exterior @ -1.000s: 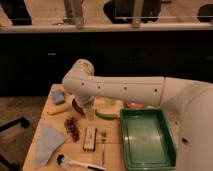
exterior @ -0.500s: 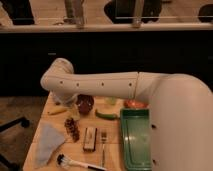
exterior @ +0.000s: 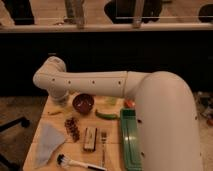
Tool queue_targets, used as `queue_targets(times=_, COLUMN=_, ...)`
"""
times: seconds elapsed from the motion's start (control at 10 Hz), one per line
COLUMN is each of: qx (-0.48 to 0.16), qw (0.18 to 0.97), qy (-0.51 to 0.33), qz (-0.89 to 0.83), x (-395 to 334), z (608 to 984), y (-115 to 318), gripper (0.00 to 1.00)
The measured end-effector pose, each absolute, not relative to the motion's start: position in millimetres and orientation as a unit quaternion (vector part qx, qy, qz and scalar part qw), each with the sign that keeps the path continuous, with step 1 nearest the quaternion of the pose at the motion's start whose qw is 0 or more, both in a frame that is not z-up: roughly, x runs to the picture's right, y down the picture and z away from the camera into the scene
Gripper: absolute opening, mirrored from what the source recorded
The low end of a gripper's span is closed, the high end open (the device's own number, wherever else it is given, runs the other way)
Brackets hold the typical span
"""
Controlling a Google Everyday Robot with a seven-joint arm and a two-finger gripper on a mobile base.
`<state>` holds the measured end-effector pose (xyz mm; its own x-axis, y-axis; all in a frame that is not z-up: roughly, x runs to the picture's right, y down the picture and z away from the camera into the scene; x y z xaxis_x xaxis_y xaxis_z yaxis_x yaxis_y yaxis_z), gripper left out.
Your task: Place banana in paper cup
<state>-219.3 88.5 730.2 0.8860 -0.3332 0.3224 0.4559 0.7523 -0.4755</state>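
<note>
Moved: since a second ago the white arm (exterior: 100, 82) has swung left across the scene — its joint now stands over the tabletop's far-left corner, and its bulk covers the right side of the green tray (exterior: 127, 142), which showed whole before.
Tool: the tool (exterior: 60, 98) hangs at the arm's end below that joint, at far left, just beyond the banana; its jaws stand apart, and I see nothing in them.
Banana: the banana (exterior: 55, 113) lies flat and free on the tabletop (exterior: 75, 149), left of the maroon bowl (exterior: 83, 102) and a little nearer, on the far side of the pale blue cloth (exterior: 47, 142).
Step in hand: the reach for the banana, by my reading; no grasp is made yet, so the task looks to be at its start.
Next move calls for: bringing the tool down over the fruit's middle, jaws across its slim width, closing, then lifting clear of the bowl before carrying.
Paper cup: not picked out with certainty — a pale shape (exterior: 110, 101) just right of the bowl, beyond the green vegetable (exterior: 106, 115), may be it.
Hidden: the tool's tips merge with the arm's pale casing; the tray's right side and whatever lies far right sit behind the arm; the banana shows only as a thin yellowish streak.
</note>
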Motion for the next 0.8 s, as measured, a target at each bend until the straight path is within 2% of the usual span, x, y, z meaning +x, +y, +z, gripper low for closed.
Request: queue_targets(times=0.8, qx=-0.287, qw=0.926, qy=-0.131, qz=-0.209, x=-284, z=776, y=107, gripper=0.80)
